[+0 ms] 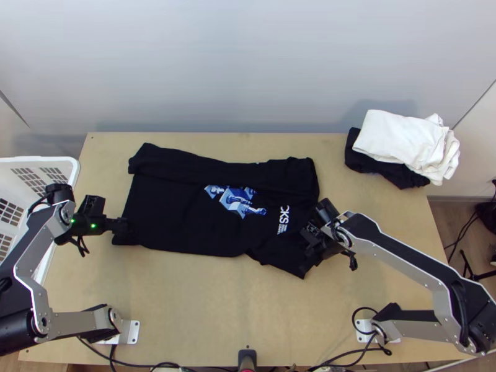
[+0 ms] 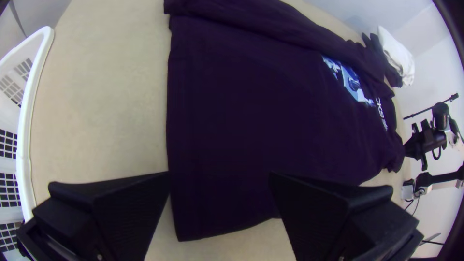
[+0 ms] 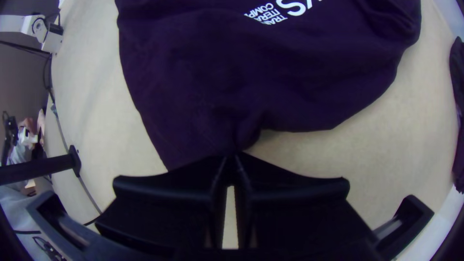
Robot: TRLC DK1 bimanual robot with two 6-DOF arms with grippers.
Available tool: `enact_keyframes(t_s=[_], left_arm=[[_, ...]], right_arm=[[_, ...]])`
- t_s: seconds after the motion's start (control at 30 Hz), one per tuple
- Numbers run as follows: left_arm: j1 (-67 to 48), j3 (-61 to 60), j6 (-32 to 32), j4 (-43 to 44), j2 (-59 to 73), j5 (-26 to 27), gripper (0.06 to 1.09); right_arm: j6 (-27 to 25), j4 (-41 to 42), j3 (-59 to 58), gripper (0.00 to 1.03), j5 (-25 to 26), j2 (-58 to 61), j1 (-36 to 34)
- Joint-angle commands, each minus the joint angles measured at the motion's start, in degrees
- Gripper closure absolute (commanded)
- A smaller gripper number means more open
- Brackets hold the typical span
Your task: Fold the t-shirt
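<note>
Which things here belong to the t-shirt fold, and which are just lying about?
Job:
- black t-shirt, its far side folded over
- left gripper, open
- right gripper, pinching the shirt

Lying about:
- white and black cloth pile
- white basket

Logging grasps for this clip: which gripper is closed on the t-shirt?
The right gripper: its fingers are together, pinching the edge of the t-shirt near the white lettering. The left gripper has its fingers apart at the other end.

T-shirt (image 1: 177, 214) on table (image 1: 204, 304), basket (image 1: 75, 170) left of it, stacked clothes (image 1: 400, 142) at far right corner
</note>
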Motion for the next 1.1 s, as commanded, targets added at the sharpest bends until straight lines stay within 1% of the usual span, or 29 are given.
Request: enact_keyframes(t_s=[0.0,0.07,0.13,0.27,0.37,0.43,0.67,0.9,0.93,0.97,1.0,1.03,1.07], left_arm=[[0.6,-1.2,3.5,-3.8,-1.7,0.0,0.12],[1.3,-1.0,5.9,-6.2,-2.0,0.0,0.12],[2.1,-0.7,6.4,-6.9,-2.4,0.0,0.12],[5.7,0.4,9.6,-9.4,-2.9,-0.1,0.12],[7.9,1.6,14.0,-14.5,-3.1,-0.2,0.12],[8.0,1.0,15.3,-15.2,-3.3,-0.3,0.12],[6.2,1.0,15.2,-14.5,2.4,-0.7,0.12],[3.0,-0.3,11.8,-11.6,6.4,-0.3,0.13],[2.9,-0.2,11.4,-11.6,6.5,-0.1,0.16],[2.8,-0.2,10.9,-11.6,6.4,0.4,0.21],[2.5,-0.4,10.9,-11.6,6.3,0.4,0.29],[2.3,-0.7,11.1,-11.5,6.4,0.4,0.39],[2.3,-0.7,11.1,-11.3,6.5,0.4,0.55]], right_arm=[[1.7,-0.3,0.6,1.0,0.0,-1.1,1.1],[2.0,-0.4,0.8,1.0,0.0,-1.1,1.1],[2.1,-0.7,1.0,1.0,0.0,-1.1,1.1],[2.0,-1.1,1.1,1.0,0.0,-1.1,1.1],[2.0,-1.4,0.9,1.0,0.0,-1.1,1.0],[2.1,-1.4,1.0,1.0,0.0,-1.1,0.9],[2.3,-1.4,2.8,1.0,0.0,-0.5,1.0],[2.7,-2.2,3.8,1.0,0.0,-0.8,0.4],[2.6,-2.2,3.6,1.0,0.0,-0.7,0.2],[2.6,-2.2,3.3,1.0,0.0,-0.6,0.1],[2.6,-2.2,3.3,1.0,0.0,-0.4,0.0],[2.7,-2.2,3.3,1.0,0.0,-0.4,0.0],[2.8,-2.2,3.3,1.0,0.0,-0.4,0.0]])
